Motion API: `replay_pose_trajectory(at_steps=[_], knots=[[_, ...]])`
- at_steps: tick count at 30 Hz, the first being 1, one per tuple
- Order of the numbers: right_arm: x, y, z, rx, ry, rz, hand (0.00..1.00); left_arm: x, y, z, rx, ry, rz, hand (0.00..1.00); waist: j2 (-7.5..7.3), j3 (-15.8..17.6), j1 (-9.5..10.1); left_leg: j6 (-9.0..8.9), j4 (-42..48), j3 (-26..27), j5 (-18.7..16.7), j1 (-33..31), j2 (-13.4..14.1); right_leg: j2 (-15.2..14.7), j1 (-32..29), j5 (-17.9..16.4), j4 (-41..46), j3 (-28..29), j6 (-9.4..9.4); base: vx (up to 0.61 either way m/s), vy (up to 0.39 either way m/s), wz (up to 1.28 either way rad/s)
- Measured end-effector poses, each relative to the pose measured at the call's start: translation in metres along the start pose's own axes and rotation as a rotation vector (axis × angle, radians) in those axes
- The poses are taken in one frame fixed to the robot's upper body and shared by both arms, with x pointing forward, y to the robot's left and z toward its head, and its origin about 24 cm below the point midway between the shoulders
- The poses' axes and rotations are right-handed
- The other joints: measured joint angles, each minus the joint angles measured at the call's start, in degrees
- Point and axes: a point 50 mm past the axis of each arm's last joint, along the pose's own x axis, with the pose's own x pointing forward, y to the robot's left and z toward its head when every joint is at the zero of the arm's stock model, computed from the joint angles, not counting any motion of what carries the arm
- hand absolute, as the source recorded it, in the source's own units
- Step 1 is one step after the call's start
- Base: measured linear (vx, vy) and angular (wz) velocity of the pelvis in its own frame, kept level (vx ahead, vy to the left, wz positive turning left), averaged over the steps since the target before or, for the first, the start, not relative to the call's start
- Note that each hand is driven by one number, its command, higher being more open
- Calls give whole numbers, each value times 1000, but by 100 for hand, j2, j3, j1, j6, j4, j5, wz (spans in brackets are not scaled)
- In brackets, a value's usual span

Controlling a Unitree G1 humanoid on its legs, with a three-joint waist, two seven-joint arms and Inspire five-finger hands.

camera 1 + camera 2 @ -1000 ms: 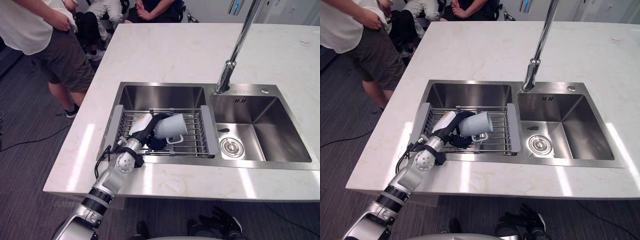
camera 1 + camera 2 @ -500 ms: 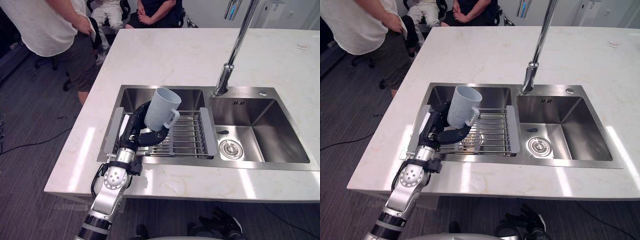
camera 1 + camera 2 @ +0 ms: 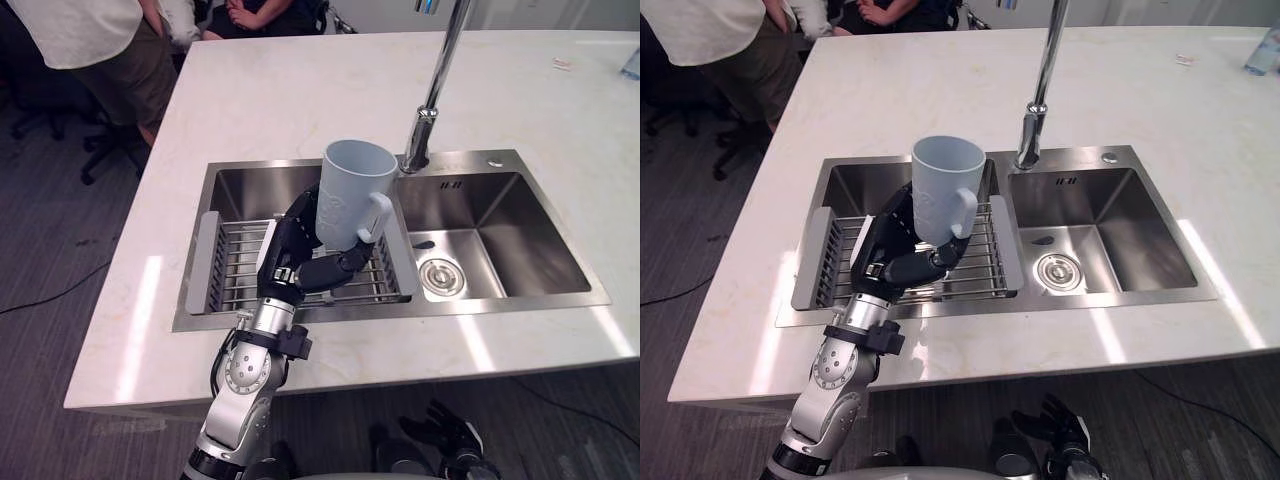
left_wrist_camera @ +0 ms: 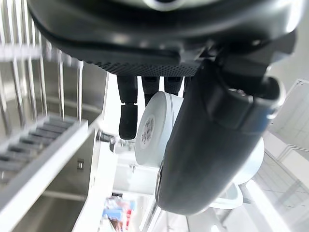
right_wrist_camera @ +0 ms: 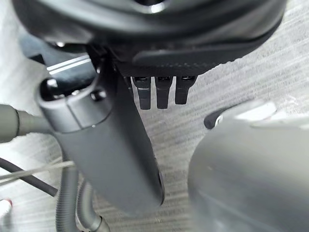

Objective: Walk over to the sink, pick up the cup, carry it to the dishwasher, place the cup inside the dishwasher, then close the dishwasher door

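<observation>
A pale blue-grey cup (image 3: 350,190) with a handle is held upright, mouth up, above the wire rack (image 3: 235,270) in the sink's left basin. My left hand (image 3: 296,252) is shut on it, fingers curled round its lower wall and thumb (image 4: 207,145) pressed on the side. The left wrist view shows the cup's round base (image 4: 155,129) past the fingers. My right hand (image 3: 441,437) hangs low over the grey carpet in front of the counter, its fingers (image 5: 157,91) relaxed and holding nothing.
A steel double sink (image 3: 500,225) is set in a pale marble island (image 3: 300,100). A tall tap (image 3: 428,100) rises right behind the cup. People stand and sit at the far left end (image 3: 90,40). A small bottle (image 3: 1264,50) stands on the far right.
My left hand has raised the cup from the rack and turned it upright. The camera has moved, so the whole scene has shifted left.
</observation>
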Motion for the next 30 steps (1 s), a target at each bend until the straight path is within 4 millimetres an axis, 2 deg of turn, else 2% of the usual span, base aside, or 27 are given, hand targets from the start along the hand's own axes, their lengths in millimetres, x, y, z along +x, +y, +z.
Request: replay_pose_trajectory(at_steps=[1, 3, 4, 5, 6, 7, 9, 10, 12, 13, 14, 16, 18, 20, 21, 22, 24, 26, 28, 30], knots=[[0, 1, -1, -3, 2, 1, 90, 0, 2, 1, 1, -5, 8, 30, -31, 36, 4, 26, 54, 3, 6, -1, 0, -37, -156, -432, 908, -93, -55, -165, -28, -5], [-4, -3, -9, -15, 27, -7, 90, -6, 5, 0, -1, 1, 34, 30, -69, -11, 101, 55, 127, -29, 30, -4, -33, -43, -63, -1008, 2286, -255, 103, -138, -69, 8], [-4, -2, -10, -30, 31, 1, 90, -10, 8, 5, 0, -17, 52, 30, -106, -98, 183, 45, 252, -31, 37, -208, -49, -13, 56, -1273, 2177, -226, 152, -104, -103, 0], [-4, -1, -10, -34, 29, 5, 90, -10, 9, 8, 0, -32, 57, 30, -125, -135, 253, 26, 331, -33, 50, -340, -61, -5, 64, -1371, 1896, -167, 124, -131, -174, 0], [0, 1, -2, -43, 10, 10, 90, -9, 8, 15, -8, -68, 65, 30, -88, -171, 410, -43, 416, -74, 288, -757, -56, 148, 112, -1490, 1089, -76, -120, -112, -155, 2], [2, 2, 3, -45, -2, 13, 90, -8, 8, 16, -11, -77, 67, 30, -44, -152, 420, -46, 414, -111, 364, -872, -13, 210, 115, -1433, 885, -97, -377, -129, -150, 15], [6, 3, 13, -49, -28, 8, 90, -8, 6, 14, -23, -70, 73, 30, 111, -27, 359, -110, 400, -401, 554, -1012, 187, 447, 255, -1198, 590, -345, -523, -144, -128, 45], [5, 4, 11, -45, -25, 8, 90, -11, 4, 11, -31, -51, 80, 30, 107, -22, 371, -167, 478, -576, 610, -1020, 285, 608, 392, -1107, 538, -435, -606, -188, -172, 61], [4, 0, 10, -30, -30, -14, 90, -13, 4, 9, -35, -41, 86, 30, 114, -11, 377, -274, 502, -881, 759, -1041, 338, 659, 523, -1069, 494, -622, -670, -191, -138, 63], [4, -3, 13, -12, -48, -38, 90, -12, 2, 11, -38, -51, 80, 30, 13, 1, 355, -278, 363, -1018, 934, -1049, 235, 560, 511, -1062, 402, -859, -809, -222, -109, 75], [5, -7, 18, 2, -62, -59, 90, -12, 0, 14, -49, -64, 73, 30, 47, 46, 373, -97, 867, -920, 546, -1094, 282, 525, 503, -993, 385, -998, -877, -217, -83, 73], [5, -12, 18, -2, -67, -77, 90, -11, -6, 15, -72, -70, 41, 30, 41, 35, 367, -113, 1390, -843, 134, -892, 273, 411, 484, -913, 317, -1220, -885, -214, -13, 66], [4, -13, 17, -6, -66, -79, 90, -11, -13, 15, -92, -80, 12, 30, 65, 21, 344, -213, 1298, -833, -193, -465, 227, 327, 476, -776, 143, -1349, -830, -153, 57, 57], [4, -13, 16, -6, -62, -79, 90, -11, -16, 14, -104, -78, 5, 30, 197, -66, 227, -355, 284, -852, -183, 143, 112, 315, 416, -577, -98, -1526, -727, -82, 109, 52], [3, -13, 14, -5, -57, -80, 90, -9, -17, 13, -106, -75, 2, 30, 390, -187, 147, -488, -519, -878, -43, 418, 68, 324, 316, -509, -140, -1684, -650, -61, 175, 51], [2, -9, 9, 7, -40, -71, 90, -7, -15, 9, -94, -60, 5, 30, 312, -169, 181, -437, -741, -888, 139, 469, -73, 209, 314, -410, -173, -1710, -593, -54, 180, 38], [0, -2, 2, 21, -23, -56, 90, -8, -7, 0, -74, -21, 43, 30, 249, -171, 225, -383, -722, -918, 135, 503, -212, 71, 379, -335, -184, -1718, -509, -42, 171, 12], [0, -1, 1, 23, -21, -54, 90, -9, -2, -2, -66, -7, 65, 30, 226, -175, 225, -375, -722, -920, 135, 533, -281, 6, 418, -312, -190, -1719, -471, -35, 120, 8], [0, -1, 2, 23, -21, -54, 90, -10, 2, -3, -59, -4, 82, 30, 208, -178, 237, -210, -697, -935, 109, 525, -378, -72, 425, -281, -162, -1727, -421, -64, 123, 8], [0, -1, 1, 23, -19, -54, 90, -11, 2, -3, -57, -2, 85, 30, 183, -174, 234, -146, -623, -1004, 71, 483, -432, -116, 420, -281, -94, -1683, -421, -74, 84, 9]])
